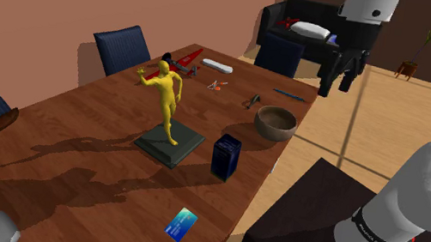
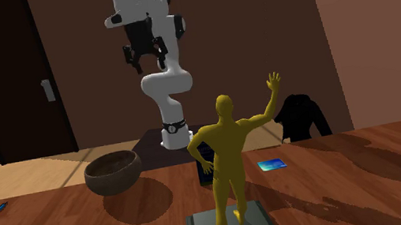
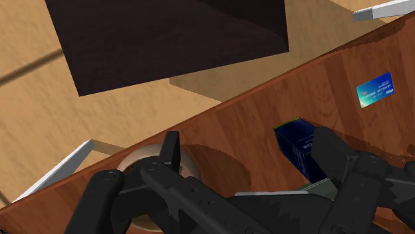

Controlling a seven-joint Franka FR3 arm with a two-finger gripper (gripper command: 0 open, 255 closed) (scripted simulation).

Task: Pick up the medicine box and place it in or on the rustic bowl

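The medicine box (image 1: 226, 156) is a dark blue carton standing upright on the wooden table, near the edge closest to the stand. In the second exterior view the yellow figurine hides most of the medicine box (image 2: 203, 165). The brown rustic bowl (image 1: 275, 122) sits empty farther along the same edge. My gripper (image 1: 338, 79) hangs open high above the table edge, between the bowl and the medicine box, holding nothing. In the wrist view the gripper (image 3: 251, 147) looks down with the bowl (image 3: 141, 161) behind one finger and the medicine box (image 3: 298, 141) beside the other.
A yellow figurine (image 1: 167, 96) on a dark slab stands beside the box. A blue card (image 1: 182, 224) lies nearer the shoulder view's bottom. Small tools (image 1: 251, 102) and a pen (image 1: 288, 92) lie beyond the bowl. Blue chairs (image 1: 122, 48) line the far side. The dark stand (image 3: 173, 40) sits close to the table.
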